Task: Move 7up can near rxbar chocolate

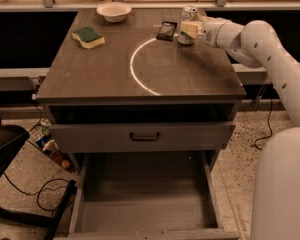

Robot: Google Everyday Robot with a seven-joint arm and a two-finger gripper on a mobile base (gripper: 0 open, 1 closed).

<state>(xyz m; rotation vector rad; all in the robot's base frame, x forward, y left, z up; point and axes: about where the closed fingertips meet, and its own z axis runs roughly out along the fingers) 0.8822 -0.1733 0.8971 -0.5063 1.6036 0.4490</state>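
Note:
The 7up can (187,17) stands upright at the back right of the dark tabletop (115,69). It is pale with a silver top. The rxbar chocolate (166,30), a flat dark bar, lies just left of the can, a small gap between them. My gripper (189,30) reaches in from the right on a white arm (260,44). Its pale fingers (190,30) sit around the can's lower body, opening. The can rests on the table.
A green-and-yellow sponge (88,37) lies at the back left. A white bowl (114,11) stands at the back centre. A bright arc of reflected light (136,66) crosses the tabletop. Below, one drawer (142,134) is slightly open and the bottom drawer (145,204) is pulled out.

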